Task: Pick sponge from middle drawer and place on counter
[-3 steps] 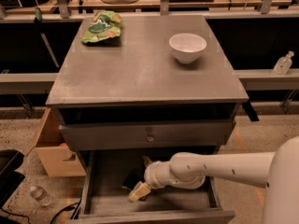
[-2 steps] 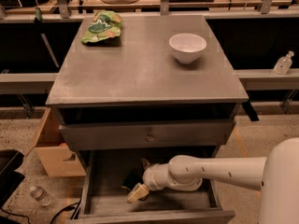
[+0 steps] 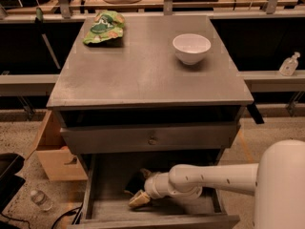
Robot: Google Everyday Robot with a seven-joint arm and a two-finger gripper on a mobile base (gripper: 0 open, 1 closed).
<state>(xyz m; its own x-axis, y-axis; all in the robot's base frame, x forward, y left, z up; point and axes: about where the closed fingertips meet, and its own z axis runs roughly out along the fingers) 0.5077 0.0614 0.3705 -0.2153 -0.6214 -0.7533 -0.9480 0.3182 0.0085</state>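
The middle drawer (image 3: 188, 208) is pulled open below the counter (image 3: 143, 70). My gripper (image 3: 138, 198) is inside it, low over the left half of its floor, at the end of my white arm (image 3: 214, 178), which reaches in from the right. A small dark pad, apparently the sponge (image 3: 134, 184), lies right at the gripper's upper left. It is partly hidden, and I cannot tell whether the gripper holds it.
A white bowl (image 3: 191, 47) and a light-green snack bag (image 3: 104, 27) sit on the counter's far part. The closed drawer front with a knob (image 3: 151, 138) is above the open drawer. A cardboard box (image 3: 55, 159) and a bottle (image 3: 40, 199) are on the floor at left.
The arm has sunk slightly and the gripper has edged a little to the left inside the drawer. Nothing else has moved.
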